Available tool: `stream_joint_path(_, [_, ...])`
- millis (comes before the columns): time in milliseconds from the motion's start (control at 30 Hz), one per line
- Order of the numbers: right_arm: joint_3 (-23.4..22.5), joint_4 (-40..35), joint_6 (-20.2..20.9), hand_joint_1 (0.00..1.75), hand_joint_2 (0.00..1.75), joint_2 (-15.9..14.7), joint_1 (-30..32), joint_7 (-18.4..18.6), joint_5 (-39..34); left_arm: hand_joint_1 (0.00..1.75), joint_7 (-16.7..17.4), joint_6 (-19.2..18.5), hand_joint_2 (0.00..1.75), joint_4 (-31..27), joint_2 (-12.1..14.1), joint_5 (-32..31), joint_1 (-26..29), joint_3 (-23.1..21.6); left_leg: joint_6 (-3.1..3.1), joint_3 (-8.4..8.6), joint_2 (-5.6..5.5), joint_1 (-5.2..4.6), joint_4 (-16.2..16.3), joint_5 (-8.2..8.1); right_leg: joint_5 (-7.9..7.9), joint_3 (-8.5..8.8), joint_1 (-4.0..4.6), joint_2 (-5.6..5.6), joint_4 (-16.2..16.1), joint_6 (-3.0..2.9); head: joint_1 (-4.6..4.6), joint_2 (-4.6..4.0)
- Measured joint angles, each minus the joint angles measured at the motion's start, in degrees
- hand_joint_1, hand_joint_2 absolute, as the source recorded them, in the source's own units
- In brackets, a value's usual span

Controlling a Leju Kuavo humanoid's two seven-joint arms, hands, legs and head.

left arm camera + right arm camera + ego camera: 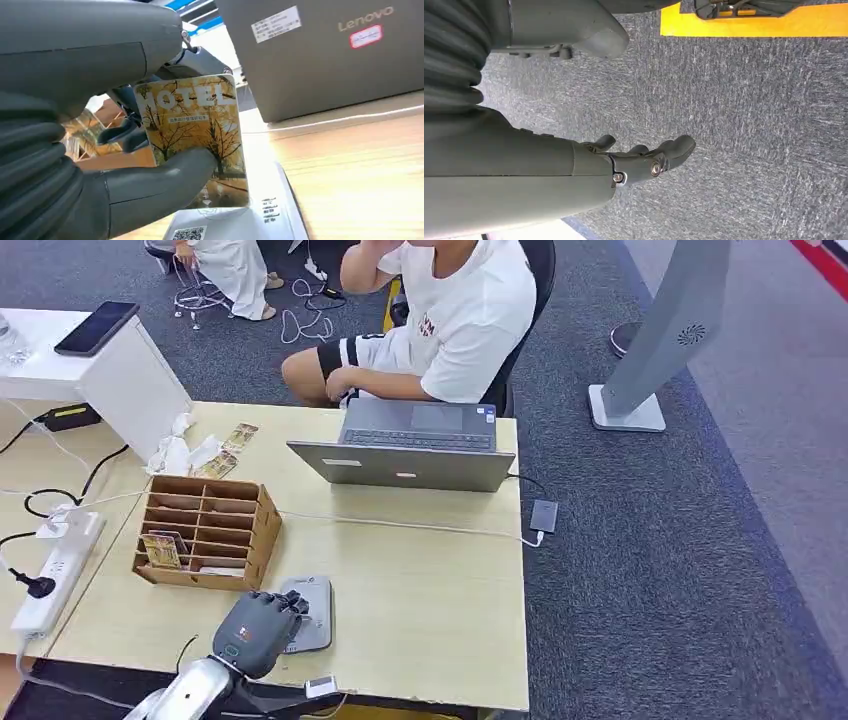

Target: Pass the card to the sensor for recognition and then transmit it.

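Observation:
My left hand [262, 628] hovers over the grey sensor pad [316, 612] at the table's near edge. In the left wrist view that left hand [150, 175] pinches a yellow hotel card [197, 135] between thumb and fingers, the card upright just above the white sensor face [260, 220]. Whether the card touches the sensor I cannot tell. My right hand [644, 160] hangs above grey carpet with its fingers loosely spread and nothing in them.
A wooden card rack [205, 532] with more cards stands left of the sensor. An open laptop [410, 450] sits at the far table edge, a seated person [440, 320] behind it. A power strip [55, 570] and cables lie at the left.

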Motion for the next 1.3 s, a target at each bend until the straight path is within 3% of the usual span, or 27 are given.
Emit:
stream_joint_path(333, [-0.7,0.0,0.1,0.0,1.75,0.2,0.0,0.2,0.9,1.75,0.4,1.4,1.75,0.0,-4.2,8.8,1.1,0.2,0.0,-0.01,-0.01,0.0,0.0,0.0,0.0,0.0,0.0,0.0,0.0,0.0,0.0,0.0])
stream_joint_path(500, [-1.1,0.0,0.1,0.0,1.75,0.3,0.0,0.2,1.0,1.75,0.4,1.6,1.75,0.0,-6.5,10.1,1.6,0.6,0.0,-0.01,-0.01,0.0,0.0,0.0,0.0,0.0,0.0,-0.01,0.0,0.0,0.02,0.0])
stream_joint_path(933, [-1.4,-0.1,0.0,0.0,1.75,0.3,0.0,0.0,1.7,1.75,0.7,2.1,1.75,0.2,-7.9,10.5,2.3,1.8,0.0,-0.01,-0.01,0.0,0.0,0.0,0.0,0.0,0.01,-0.01,0.0,0.0,0.02,0.0])
stream_joint_path(1300, [-1.9,-0.1,0.0,0.0,1.75,0.4,0.0,0.0,2.7,1.75,5.5,0.5,1.75,0.2,-7.7,3.9,2.3,3.9,0.0,-0.01,-0.01,0.0,0.0,0.0,0.0,0.0,0.01,-0.01,0.0,0.0,0.0,0.0])
